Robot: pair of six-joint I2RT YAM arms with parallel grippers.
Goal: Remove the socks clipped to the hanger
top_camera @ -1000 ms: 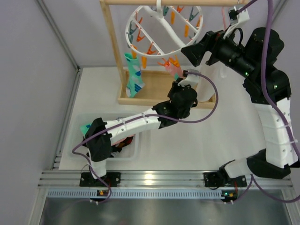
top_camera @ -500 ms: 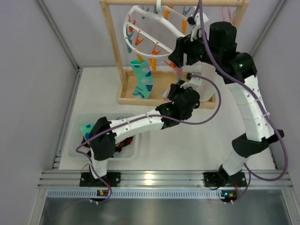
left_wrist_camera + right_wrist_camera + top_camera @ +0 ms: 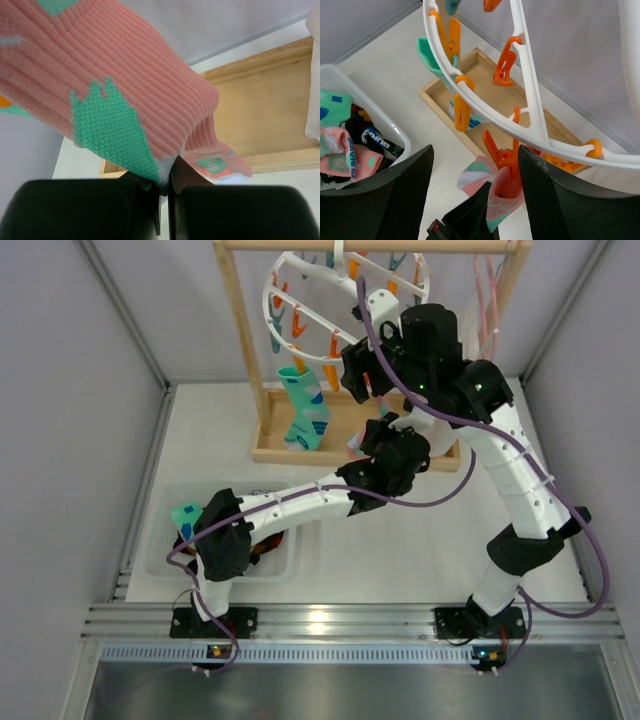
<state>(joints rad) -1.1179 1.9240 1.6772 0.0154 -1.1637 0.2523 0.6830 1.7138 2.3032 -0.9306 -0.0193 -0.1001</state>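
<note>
Top view: the hanger (image 3: 270, 302) hangs tilted from the wooden rack (image 3: 240, 340). Most of the pegs that show are bare. A teal sock (image 3: 305, 410) dangles off the ring's near-left side, over the rack's base board. The bin (image 3: 150, 540) at the near left of the table holds loose socks (image 3: 188, 514), so part of the job looks done. Both arms reach in under the ring. The right claw (image 3: 357, 375) is at the ring's lower rim and the left claw (image 3: 380, 440) is just below it. The jaws can't be read from up here.

Left wrist view: the left claw is clamped tight partway along a pink sock (image 3: 125, 75) with green marks. The sock stretches up and out of the top of the frame. The base board is behind it.

Right wrist view: the right claw's fingers stand wide apart and hold nothing. The orange peg (image 3: 502, 162) biting the pink sock sits in the gap between them, nearer one finger than the other. Can't tell if either finger touches it. The pink sock hangs from that peg with the left claw under it. Further along the ring, the teal sock is pinched by another orange peg. The bin shows at the left with several socks inside.

Progress, as a judgement: at least two socks are left on the ring. The pink one is gripped but not yet off its peg, and the teal one is untouched. The far side of the ring isn't fully visible, so there may be more.
</note>
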